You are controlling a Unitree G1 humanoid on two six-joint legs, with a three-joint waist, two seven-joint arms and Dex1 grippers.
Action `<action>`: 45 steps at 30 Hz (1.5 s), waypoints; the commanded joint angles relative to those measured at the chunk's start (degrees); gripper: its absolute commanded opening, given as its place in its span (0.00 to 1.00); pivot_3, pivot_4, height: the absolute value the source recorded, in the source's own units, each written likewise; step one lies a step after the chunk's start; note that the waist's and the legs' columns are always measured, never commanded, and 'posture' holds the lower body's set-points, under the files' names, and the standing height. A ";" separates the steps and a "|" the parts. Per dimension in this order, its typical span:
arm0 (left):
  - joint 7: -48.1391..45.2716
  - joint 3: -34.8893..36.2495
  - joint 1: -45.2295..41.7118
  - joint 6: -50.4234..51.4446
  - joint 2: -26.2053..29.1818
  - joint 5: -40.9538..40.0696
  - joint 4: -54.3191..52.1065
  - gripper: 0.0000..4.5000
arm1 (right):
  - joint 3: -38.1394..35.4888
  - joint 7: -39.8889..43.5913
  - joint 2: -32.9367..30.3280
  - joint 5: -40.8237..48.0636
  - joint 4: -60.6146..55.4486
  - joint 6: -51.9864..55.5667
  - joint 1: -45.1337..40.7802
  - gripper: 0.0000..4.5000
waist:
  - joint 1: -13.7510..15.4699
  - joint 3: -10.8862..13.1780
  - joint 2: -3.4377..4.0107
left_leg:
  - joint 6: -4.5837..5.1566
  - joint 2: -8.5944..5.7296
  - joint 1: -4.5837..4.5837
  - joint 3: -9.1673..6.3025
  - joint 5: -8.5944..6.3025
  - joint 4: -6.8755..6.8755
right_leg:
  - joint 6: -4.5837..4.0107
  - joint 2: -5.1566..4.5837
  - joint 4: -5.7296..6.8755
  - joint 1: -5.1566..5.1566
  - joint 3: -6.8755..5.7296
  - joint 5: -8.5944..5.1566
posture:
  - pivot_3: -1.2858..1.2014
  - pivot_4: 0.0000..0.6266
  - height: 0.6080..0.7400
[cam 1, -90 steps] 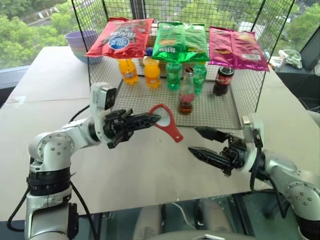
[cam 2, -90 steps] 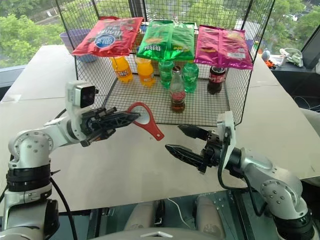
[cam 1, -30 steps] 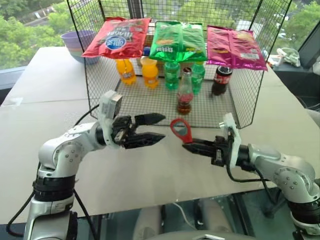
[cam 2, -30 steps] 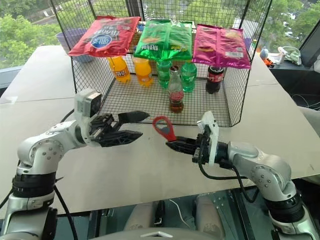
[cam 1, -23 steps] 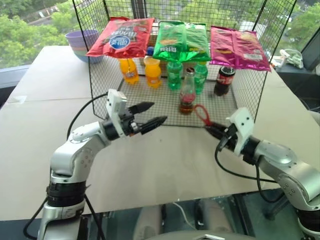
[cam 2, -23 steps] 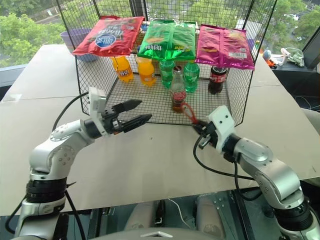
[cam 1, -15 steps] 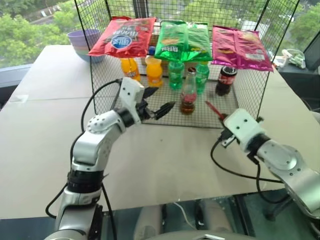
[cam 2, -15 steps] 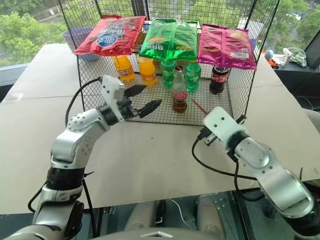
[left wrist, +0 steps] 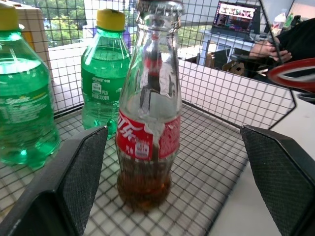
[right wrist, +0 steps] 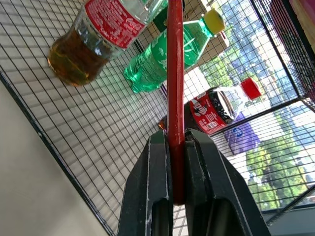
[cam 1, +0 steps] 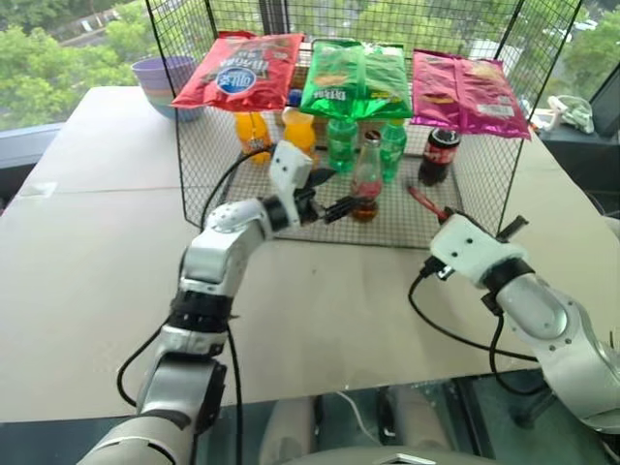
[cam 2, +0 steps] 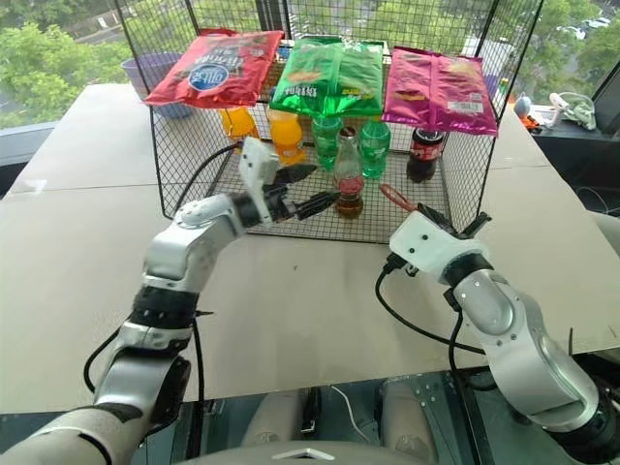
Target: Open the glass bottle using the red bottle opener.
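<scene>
The wire cage [cam 1: 194,184] holds the glass bottle [cam 1: 365,184] upright on its mesh floor, green bottles [cam 1: 339,145] close at its eleven o'clock. The left gripper [cam 1: 334,199], fingers spread wide, reaches in at the bottle's nine o'clock; closing off-centre could tip it into those neighbours. At its three o'clock the right gripper [right wrist: 176,162] pinches the red bottle opener [right wrist: 175,88] edge-on, a thin grip that may slip when levering. The left wrist view shows the bottle framed between both pads and the drink low inside, which the head views miss.
</scene>
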 commanded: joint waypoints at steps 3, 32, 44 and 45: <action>-0.34 -1.42 -5.45 -4.87 -2.82 3.49 8.12 0.99 | -3.25 1.03 2.27 -3.11 -1.23 0.11 0.98 0.00 | -0.05 0.00 0.00 | 0.00 0.00 -0.02 -0.01 0.00 -0.01 | 0.00 0.01 -0.01 -0.01 0.00 0.00 | 0.52 0.24 1.00; -14.76 -0.11 -4.35 -7.15 -2.54 -0.58 4.16 0.59 | -5.79 5.72 9.44 -11.17 -3.50 1.87 4.29 0.00 | -0.77 0.02 0.01 | -0.03 0.05 -0.50 -0.12 0.02 0.00 | 0.21 0.06 0.04 -0.42 -0.09 0.14 | 0.52 0.24 1.00; -17.53 -0.80 10.70 -0.58 6.86 -3.59 -15.06 0.59 | -5.90 8.15 12.49 -10.07 -0.06 -2.67 3.78 0.00 | -1.21 0.00 0.05 | -0.07 0.06 -0.62 -0.16 0.05 0.13 | 0.22 0.06 0.13 -0.53 -0.12 0.15 | 0.52 0.24 1.00; -17.18 -0.73 11.44 -0.27 6.91 -3.72 -15.77 0.59 | -5.94 8.41 12.69 -10.00 0.09 -2.96 3.75 0.00 | -1.15 0.00 0.06 | -0.08 0.05 -0.65 -0.18 0.05 0.15 | 0.21 0.06 0.12 -0.53 -0.15 0.14 | 0.52 0.24 1.00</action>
